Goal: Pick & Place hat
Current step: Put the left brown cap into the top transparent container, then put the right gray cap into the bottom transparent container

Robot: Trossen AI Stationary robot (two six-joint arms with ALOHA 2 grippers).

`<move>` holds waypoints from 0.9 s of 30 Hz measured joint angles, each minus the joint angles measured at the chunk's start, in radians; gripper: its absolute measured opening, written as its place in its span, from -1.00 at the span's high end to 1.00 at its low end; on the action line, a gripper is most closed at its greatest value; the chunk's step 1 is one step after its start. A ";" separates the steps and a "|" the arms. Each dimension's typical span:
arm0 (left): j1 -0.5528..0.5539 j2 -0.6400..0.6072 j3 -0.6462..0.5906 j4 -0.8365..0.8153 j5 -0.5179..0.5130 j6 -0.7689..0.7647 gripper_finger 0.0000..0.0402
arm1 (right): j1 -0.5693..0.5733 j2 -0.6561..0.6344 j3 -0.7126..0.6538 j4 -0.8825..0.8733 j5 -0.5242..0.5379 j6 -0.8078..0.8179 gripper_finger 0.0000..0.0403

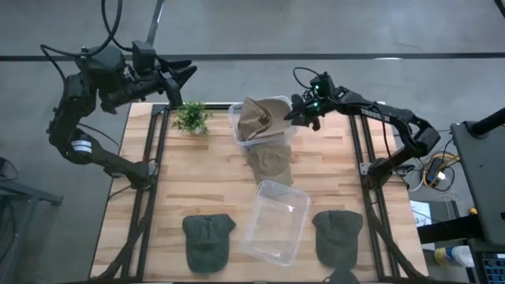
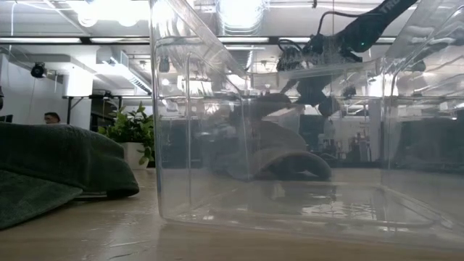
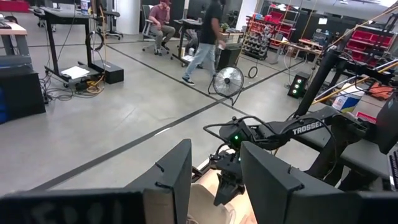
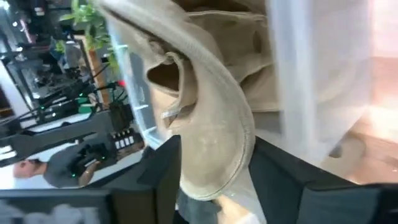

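right gripper (image 1: 293, 112) sits at the right edge of the far clear bin (image 1: 237, 118), with the tan hat (image 1: 260, 117) draped over the bin's rim, brim up. in the right wrist view the brim of the tan hat (image 4: 211, 124) lies between the 2 dark fingers (image 4: 165, 174) with daylight on both sides, so the jaws look parted and not clamping, though the view is too tight to be sure nothing touches. likely a drop into the bin, hat half in and leaning on the wall because the brim caught the edge.

left gripper (image 1: 183, 77) hangs off the table's far left corner near the small plant (image 1: 190, 117), waiting out of the way; its fingers (image 3: 174, 180) stand partly apart with nothing between them.

a second olive hat (image 1: 270, 162) lies flat on the wood just in front of the bin. 2 more dark green hats wait at the near edge, 1 on the left (image 1: 207, 241), 1 on the right (image 1: 338, 233), with an empty clear bin (image 1: 276, 222) between them. table (image 1: 205, 181) is wood slat.

next move probably calls for backing the right arm off without dragging the brim out.
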 joint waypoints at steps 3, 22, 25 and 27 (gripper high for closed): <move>0.000 0.000 0.000 0.000 0.000 -0.001 0.35 | -0.001 -0.002 0.051 -0.027 -0.050 -0.008 0.08; 0.000 0.001 0.000 0.000 0.000 -0.002 0.35 | 0.005 0.000 0.441 -0.565 0.122 -0.587 0.16; 0.000 0.003 0.000 0.000 0.000 -0.002 0.35 | 0.020 0.001 0.467 -0.656 0.130 -0.624 0.18; 0.000 0.004 0.000 -0.002 0.000 -0.002 0.35 | 0.020 0.000 0.470 -0.743 0.091 -0.674 0.19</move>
